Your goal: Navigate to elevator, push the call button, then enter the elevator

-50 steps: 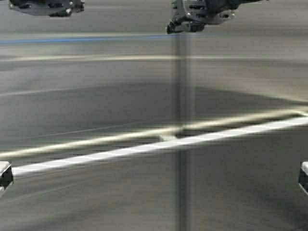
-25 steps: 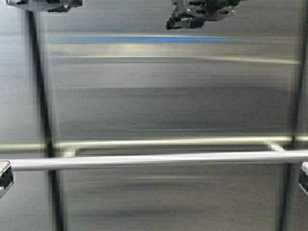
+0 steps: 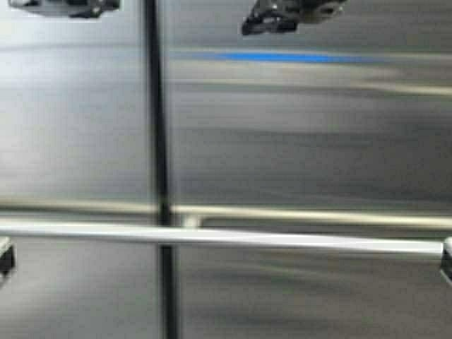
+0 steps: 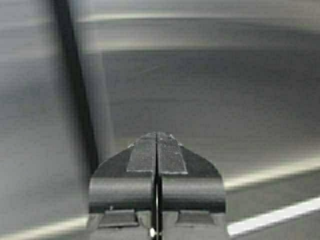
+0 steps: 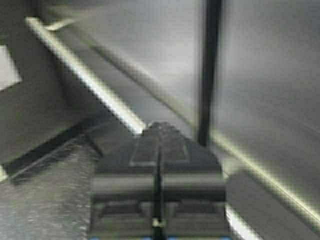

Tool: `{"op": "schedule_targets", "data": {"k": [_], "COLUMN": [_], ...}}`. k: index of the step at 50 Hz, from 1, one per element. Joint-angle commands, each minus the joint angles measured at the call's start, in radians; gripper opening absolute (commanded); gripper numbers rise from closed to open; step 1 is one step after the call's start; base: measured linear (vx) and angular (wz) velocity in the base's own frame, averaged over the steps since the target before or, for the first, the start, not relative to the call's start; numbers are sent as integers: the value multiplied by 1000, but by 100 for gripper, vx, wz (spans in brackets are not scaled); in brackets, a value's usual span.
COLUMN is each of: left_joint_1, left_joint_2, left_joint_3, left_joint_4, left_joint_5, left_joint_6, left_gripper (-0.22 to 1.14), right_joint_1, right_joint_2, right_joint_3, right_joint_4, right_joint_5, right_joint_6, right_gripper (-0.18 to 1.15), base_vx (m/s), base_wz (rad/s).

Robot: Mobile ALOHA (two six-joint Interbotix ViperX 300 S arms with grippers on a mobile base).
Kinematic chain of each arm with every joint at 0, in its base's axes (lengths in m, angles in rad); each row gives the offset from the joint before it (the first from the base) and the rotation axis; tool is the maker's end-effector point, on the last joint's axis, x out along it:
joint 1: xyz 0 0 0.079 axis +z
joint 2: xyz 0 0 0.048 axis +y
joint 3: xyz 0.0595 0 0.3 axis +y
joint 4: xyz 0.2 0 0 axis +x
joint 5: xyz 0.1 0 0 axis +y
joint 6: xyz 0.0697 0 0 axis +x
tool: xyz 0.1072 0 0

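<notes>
I am inside the elevator, with its brushed steel wall panel (image 3: 304, 155) filling the high view. A horizontal handrail (image 3: 282, 240) crosses it low down, and a dark vertical seam (image 3: 157, 141) splits the panels. My left gripper (image 3: 67, 7) and right gripper (image 3: 265, 21) hang at the top edge, held up in front of the wall. In the left wrist view the left gripper (image 4: 156, 136) is shut on nothing, and in the right wrist view the right gripper (image 5: 160, 127) is shut and empty too. The call button is out of view.
The handrail (image 5: 85, 75) stands out from the wall, and in the right wrist view it runs into a corner above the speckled floor (image 5: 45, 200). Parts of my own frame (image 3: 6, 254) show at both side edges.
The robot has moved: the whole wall slides to the right in the high view, the dark seam shifting from far left toward the middle. The handrail, tilted a second ago, now lies level.
</notes>
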Motion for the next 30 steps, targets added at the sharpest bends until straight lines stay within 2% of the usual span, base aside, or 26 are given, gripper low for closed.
{"op": "schedule_targets", "data": {"k": [1, 30], "left_joint_1": [2, 2], "left_joint_2": [-8, 55], "left_joint_3": [-26, -18], "left_joint_4": [0, 0], "left_joint_5": [-8, -8], "left_joint_6": [-2, -8], "left_gripper": [3, 3], "right_joint_1": [2, 3], "right_joint_2": [-17, 25], "right_joint_3": [-8, 11], "right_joint_4": [3, 3], "right_joint_5": [-9, -11], "right_joint_6": [-3, 2], "right_gripper": [6, 6], "base_vx": [5, 4], "base_wz": [46, 44]}}
